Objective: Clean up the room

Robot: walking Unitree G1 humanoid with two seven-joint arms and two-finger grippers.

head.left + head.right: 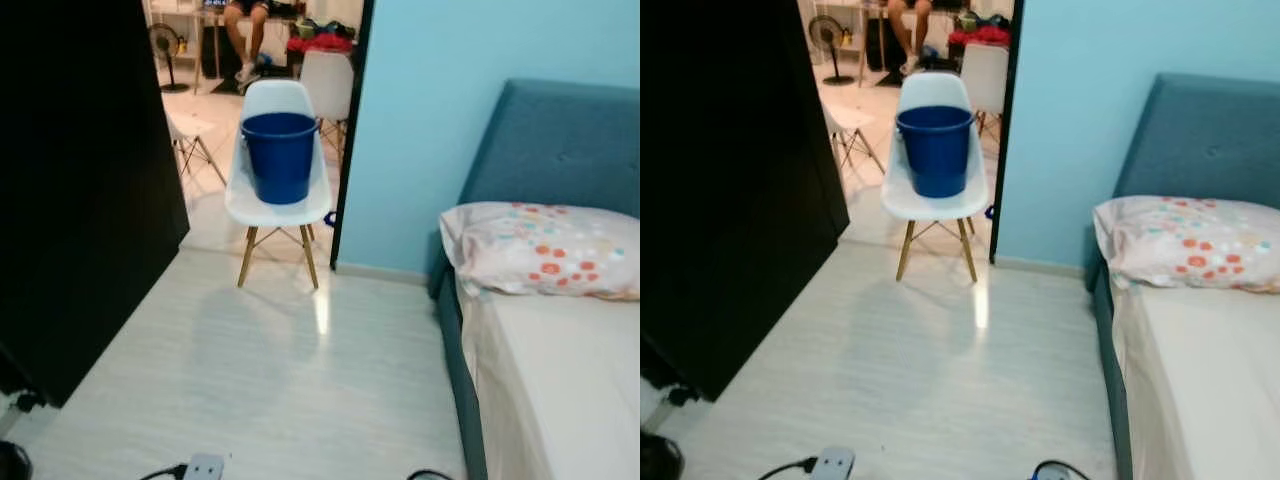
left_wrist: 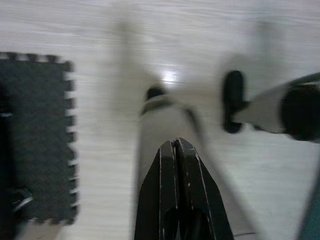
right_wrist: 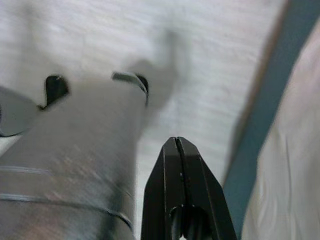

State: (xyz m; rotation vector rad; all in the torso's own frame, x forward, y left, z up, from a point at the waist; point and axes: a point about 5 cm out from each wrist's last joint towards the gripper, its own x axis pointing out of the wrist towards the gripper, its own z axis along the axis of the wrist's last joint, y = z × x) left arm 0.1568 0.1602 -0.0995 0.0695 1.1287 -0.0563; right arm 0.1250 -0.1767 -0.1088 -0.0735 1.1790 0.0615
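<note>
the robot stands in a bedroom and looks down at a pale floor (image 1: 300, 370). its two arms hang at its sides. the left hand (image 2: 176, 150) points at the floor with its fingers pressed together and nothing in them. the right hand (image 3: 176, 147) is the same, fingers together and empty, just beside the bed (image 3: 300, 150).

a blue bucket (image 1: 280, 155) sits on the seat of a white chair (image 1: 278, 205) near the doorway, well ahead of the robot. from here you cannot see inside the bucket, so i cannot tell if anything is in it. it looks like the place to put things when cleaning up.

what could go wrong? a white plug block (image 1: 204, 467) and black cords (image 1: 160, 472) lie on the floor close to the robot's feet. if it walks forward without care, it could trip or pull the cords. the chair has thin wooden legs, so a bump could tip the bucket off. a dark foam mat (image 2: 40, 140) lies by the left side too, and a foot could catch its edge. a person (image 1: 247, 30) sits in the far room.

a spotted pillow (image 1: 545, 250) lies on the bed.
</note>
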